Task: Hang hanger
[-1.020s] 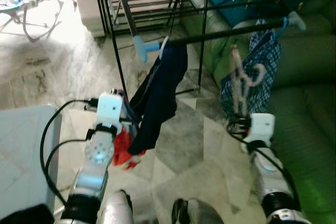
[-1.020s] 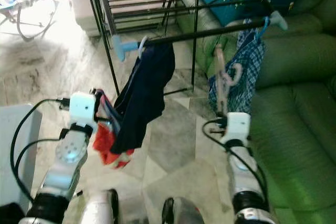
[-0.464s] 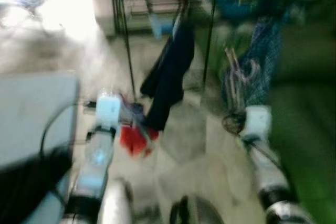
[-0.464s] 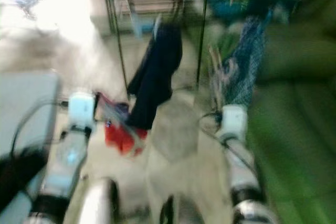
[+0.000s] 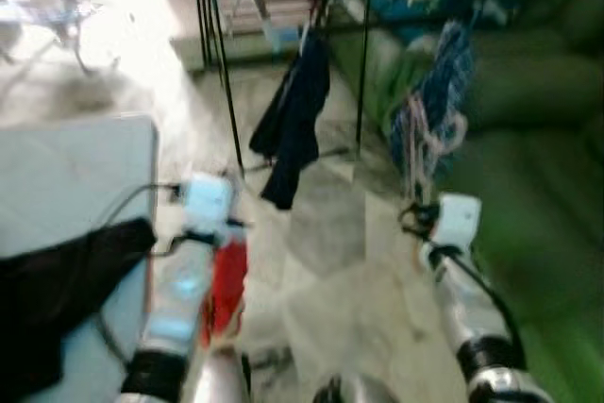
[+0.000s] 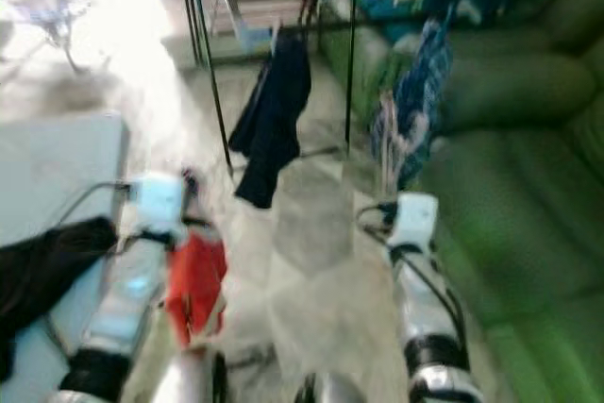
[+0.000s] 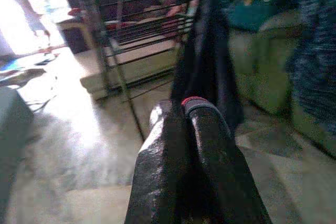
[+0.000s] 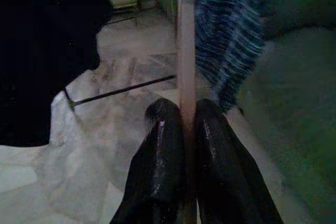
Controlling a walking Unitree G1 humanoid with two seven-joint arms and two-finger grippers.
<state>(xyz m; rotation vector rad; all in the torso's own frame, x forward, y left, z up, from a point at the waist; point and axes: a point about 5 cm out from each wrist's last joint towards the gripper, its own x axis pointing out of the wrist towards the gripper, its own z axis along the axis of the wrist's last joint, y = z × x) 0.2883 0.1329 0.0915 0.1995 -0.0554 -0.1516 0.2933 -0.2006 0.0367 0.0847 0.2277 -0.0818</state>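
Both arms raised forward, left gripper and right gripper clamped.

No readable text in any view.

No letters, numbers, labels, brand marks or signs can be read on anything here; both head views are blurred, and the wrist views carry no print on any surface.
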